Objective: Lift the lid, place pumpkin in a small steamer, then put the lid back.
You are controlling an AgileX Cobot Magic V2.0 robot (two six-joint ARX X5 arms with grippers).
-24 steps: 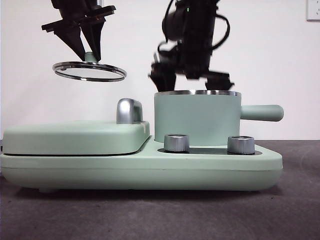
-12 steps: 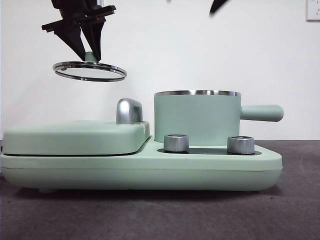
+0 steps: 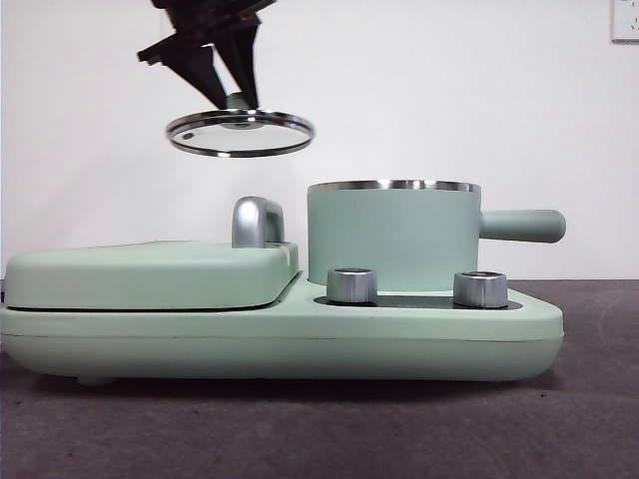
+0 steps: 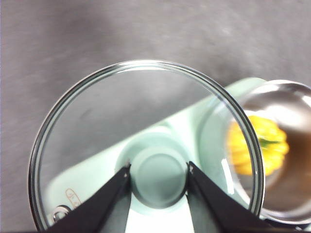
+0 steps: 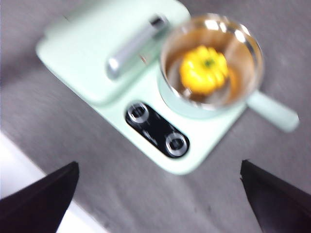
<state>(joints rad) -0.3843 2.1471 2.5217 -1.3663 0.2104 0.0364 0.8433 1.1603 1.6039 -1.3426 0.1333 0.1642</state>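
My left gripper is shut on the mint-green knob of the glass lid and holds it level in the air, up and to the left of the small steamer. In the left wrist view the jaws clamp the knob, with the lid spread around it. The yellow pumpkin lies inside the open steamer; it also shows in the left wrist view but is hidden in the front view. My right gripper is open and empty, high above the appliance.
The steamer stands on a long mint-green base appliance with two silver knobs at its front. A flat green griddle cover with a steel handle lies left of the steamer. The steamer's side handle points right.
My left gripper has carried the lid to the right, toward the steamer. The right arm, which was over the steamer, has risen out of the front view.
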